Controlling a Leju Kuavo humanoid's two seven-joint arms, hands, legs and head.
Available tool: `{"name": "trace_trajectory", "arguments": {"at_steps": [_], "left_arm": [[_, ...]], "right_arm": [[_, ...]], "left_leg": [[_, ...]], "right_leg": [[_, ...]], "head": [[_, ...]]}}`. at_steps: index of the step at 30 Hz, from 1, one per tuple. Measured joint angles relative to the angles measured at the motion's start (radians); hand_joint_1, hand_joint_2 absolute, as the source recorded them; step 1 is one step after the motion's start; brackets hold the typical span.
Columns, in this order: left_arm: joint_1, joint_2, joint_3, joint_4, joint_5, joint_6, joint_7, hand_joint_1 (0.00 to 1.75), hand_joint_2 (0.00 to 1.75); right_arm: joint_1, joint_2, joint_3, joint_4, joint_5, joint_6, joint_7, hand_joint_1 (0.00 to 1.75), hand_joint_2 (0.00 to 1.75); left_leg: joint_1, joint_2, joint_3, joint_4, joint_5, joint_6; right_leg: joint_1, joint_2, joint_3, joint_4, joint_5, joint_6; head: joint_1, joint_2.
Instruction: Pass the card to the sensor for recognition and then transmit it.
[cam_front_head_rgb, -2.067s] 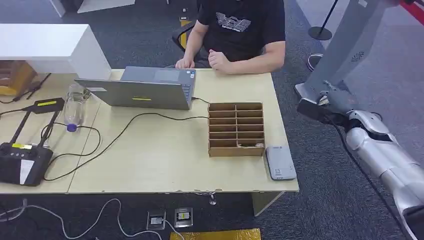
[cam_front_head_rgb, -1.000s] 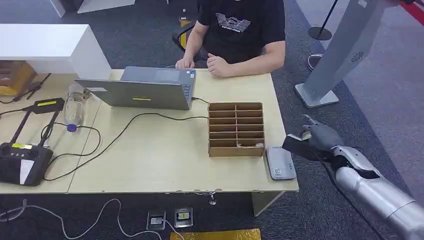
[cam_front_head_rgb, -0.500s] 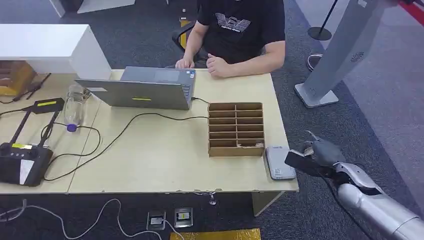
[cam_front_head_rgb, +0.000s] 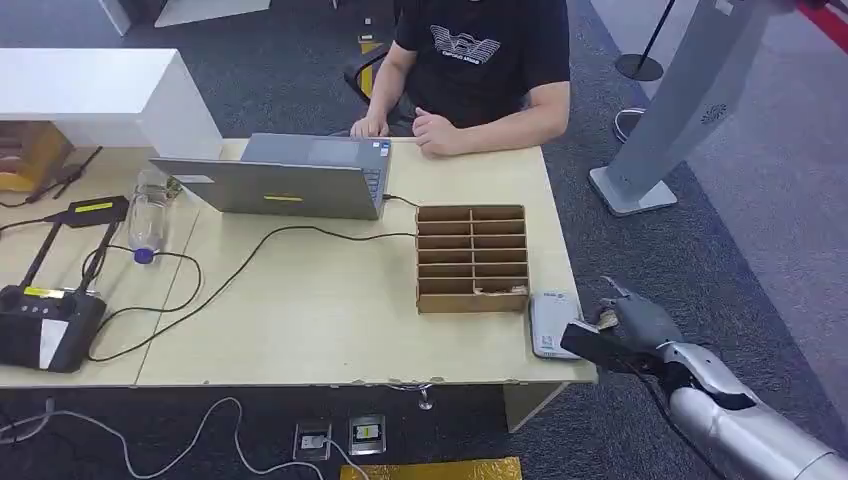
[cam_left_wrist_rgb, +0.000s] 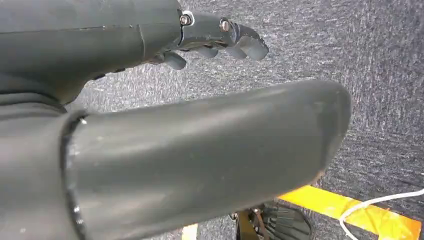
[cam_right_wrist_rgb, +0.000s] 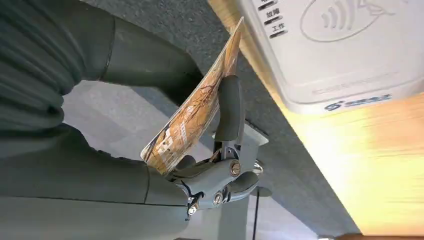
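My right hand (cam_front_head_rgb: 628, 325) pinches a card (cam_right_wrist_rgb: 192, 116) with a brown printed face between thumb and fingers. In the head view the card (cam_front_head_rgb: 595, 346) looks small and tan, just right of the grey card sensor (cam_front_head_rgb: 550, 322), which lies flat at the table's front right corner. The right wrist view has the sensor (cam_right_wrist_rgb: 340, 47) close beyond the card, with a wave symbol on top. My left hand (cam_left_wrist_rgb: 200, 35) hangs over dark carpet, fingers open and nothing in them.
A cardboard divider box (cam_front_head_rgb: 472, 258) stands just left of the sensor. A person (cam_front_head_rgb: 480, 60) sits at the far side behind a laptop (cam_front_head_rgb: 275, 180). Cables (cam_front_head_rgb: 240, 265), a bottle (cam_front_head_rgb: 148, 215) and a black device (cam_front_head_rgb: 45, 320) lie on the table's left half. A grey stand (cam_front_head_rgb: 670, 110) rises at right.
My right hand has come down from beside the grey stand and moved left with the card, until the card is just right of the sensor. The person's hands barely moved.
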Motion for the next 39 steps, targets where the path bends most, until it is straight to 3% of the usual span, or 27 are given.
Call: {"name": "trace_trajectory", "arguments": {"at_steps": [15, 23, 30, 39], "left_arm": [[0.004, -0.003, 0.000, 0.000, 0.013, 0.003, -0.020, 0.00, 0.00], [0.005, -0.003, -0.004, 0.000, -0.003, -0.015, -0.020, 0.00, 0.00], [0.004, -0.003, -0.004, 0.000, -0.005, -0.018, -0.023, 0.00, 0.00], [0.004, -0.004, -0.004, 0.000, -0.004, -0.018, -0.023, 0.00, 0.00]], "right_arm": [[0.001, 0.003, 0.000, -0.049, 0.024, 0.026, 0.008, 1.75, 1.75], [0.036, -0.008, -0.014, -0.109, 0.023, 0.015, 0.061, 1.75, 1.75], [0.045, -0.038, -0.047, -0.154, 0.025, 0.019, 0.068, 1.75, 1.75], [0.094, -0.032, -0.053, -0.182, 0.058, 0.025, 0.082, 1.75, 1.75]], "left_leg": [[0.000, 0.000, 0.000, 0.000, 0.000, 0.000], [0.000, 0.000, 0.000, 0.000, 0.000, 0.000], [0.000, 0.000, 0.000, 0.000, 0.000, 0.000], [0.000, 0.000, 0.000, 0.000, 0.000, 0.000]], "right_leg": [[0.000, 0.000, 0.000, 0.000, 0.000, 0.000], [0.000, 0.000, 0.000, 0.000, 0.000, 0.000], [0.000, 0.000, 0.000, 0.000, 0.000, 0.000], [0.000, 0.000, 0.000, 0.000, 0.000, 0.000]], "head": [[0.000, 0.000], [0.000, 0.000], [0.000, 0.000], [0.000, 0.000]]}}
